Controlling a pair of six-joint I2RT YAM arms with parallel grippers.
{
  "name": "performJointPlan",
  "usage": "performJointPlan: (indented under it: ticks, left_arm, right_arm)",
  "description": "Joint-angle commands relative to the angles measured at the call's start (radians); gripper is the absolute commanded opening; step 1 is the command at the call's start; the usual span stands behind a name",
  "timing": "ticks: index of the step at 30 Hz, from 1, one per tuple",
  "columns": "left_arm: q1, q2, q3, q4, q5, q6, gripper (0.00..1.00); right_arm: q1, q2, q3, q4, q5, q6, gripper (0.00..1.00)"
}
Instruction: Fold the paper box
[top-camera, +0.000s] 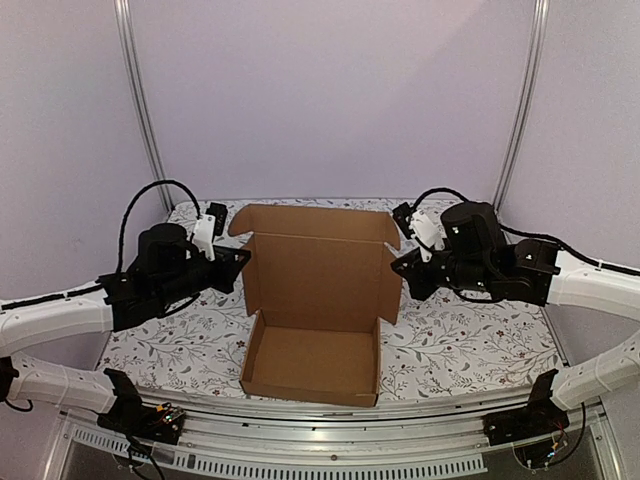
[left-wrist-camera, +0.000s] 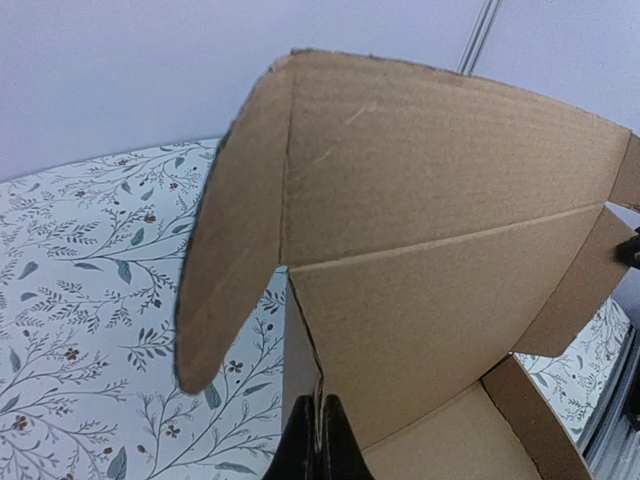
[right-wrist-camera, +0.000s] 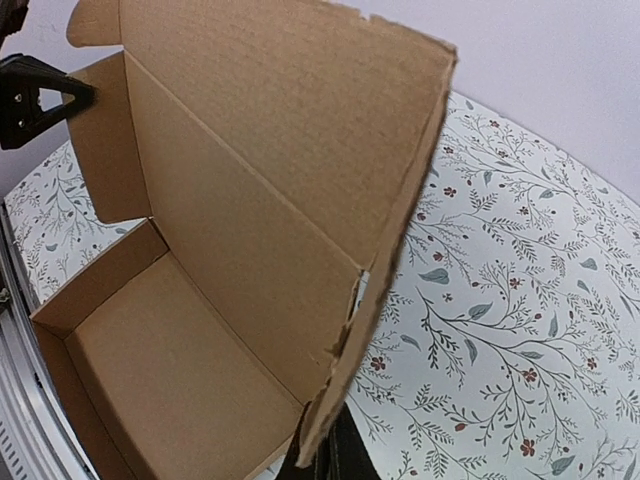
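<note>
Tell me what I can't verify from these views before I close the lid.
1. Right hand grip: in right wrist view the paper box flap covers its fingertips; top view is too small.
2. Left hand: mostly cut off by the left wrist view's bottom edge.
3. Lid's outer face: turned away from every camera.

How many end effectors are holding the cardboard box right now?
2. The left end effector pinches the left side flap of the paper box by its raised lid; the right end effector pinches the right side flap.
</note>
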Motion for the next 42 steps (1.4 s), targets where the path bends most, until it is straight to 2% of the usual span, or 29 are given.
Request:
performJointPlan:
  ticks: [1,13,20,29,42]
  left_arm:
    - [-0.108,-0.011,0.010,-0.043,-0.061,-0.022,0.00]
    - [-0.298,-0.066,-0.048,-0.045,-0.295,-0.015,0.00]
    - [-0.405,-0.077,-0.108,-0.008,-0.446,-0.056,0.00]
    - [-0.477,0.009,-0.071,-0.050,-0.553,-0.163,0.00]
    - [-0.591,0.045,-0.069,-0.057,-0.616,-0.200,0.00]
  right_arm:
    - [0.112,0.019,0.010,0.103,0.189,0.062,0.00]
    - [0.335,0.082,-0.056,0.285,0.586,0.110,0.00]
    - [0.417,0.123,-0.087,0.376,0.769,0.165,0.00]
    - [0.463,0.175,-0.096,0.384,0.836,0.218,0.00]
    - [0.518,0.171,-0.116,0.354,0.893,0.286,0.00]
